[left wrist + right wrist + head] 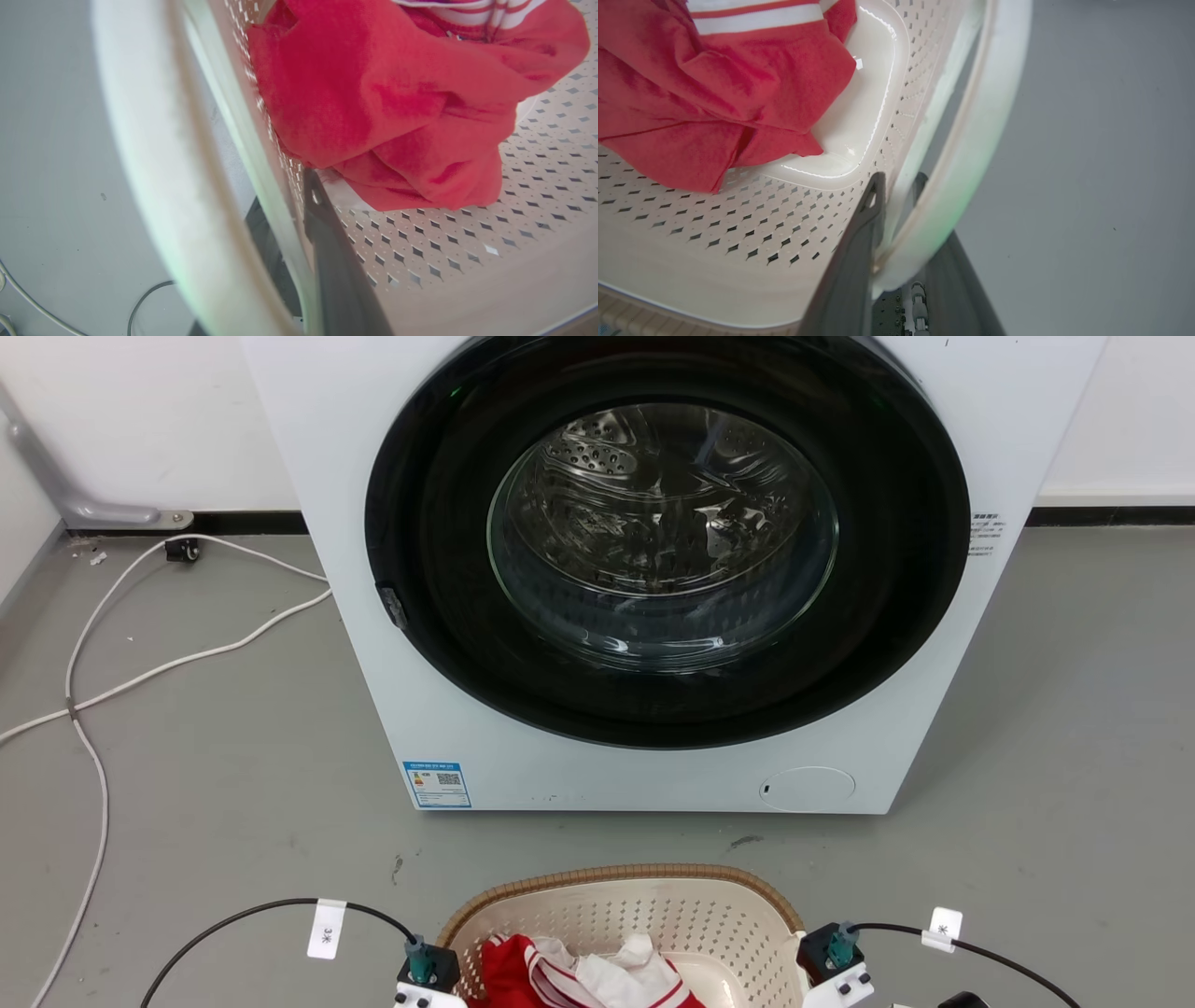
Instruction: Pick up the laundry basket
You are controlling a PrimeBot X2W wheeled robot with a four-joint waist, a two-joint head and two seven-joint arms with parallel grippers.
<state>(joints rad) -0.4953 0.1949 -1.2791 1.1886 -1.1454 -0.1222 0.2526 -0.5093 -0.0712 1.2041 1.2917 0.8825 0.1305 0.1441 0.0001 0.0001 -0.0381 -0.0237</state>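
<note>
The cream perforated laundry basket (653, 910) with its brown woven-look rim stands on the floor before the washer, at the bottom of the head view. Red and white clothes (523, 975) lie in it. My left gripper (285, 196) straddles the basket's left side, with one finger (327, 242) inside against the wall and the other outside, under the white handle (154, 163). My right gripper (899, 179) grips the opposite side, the white handle (985, 140) and wall pinched between its fingers (859, 242). Both wrists sit beside the rim in the head view.
A white front-loading washer (373, 616) with its round dark door (663, 532) shut stands close behind the basket. White cables (140, 672) trail over the grey floor at the left. Black cables arc from both wrists. Bare floor lies left and right of the basket.
</note>
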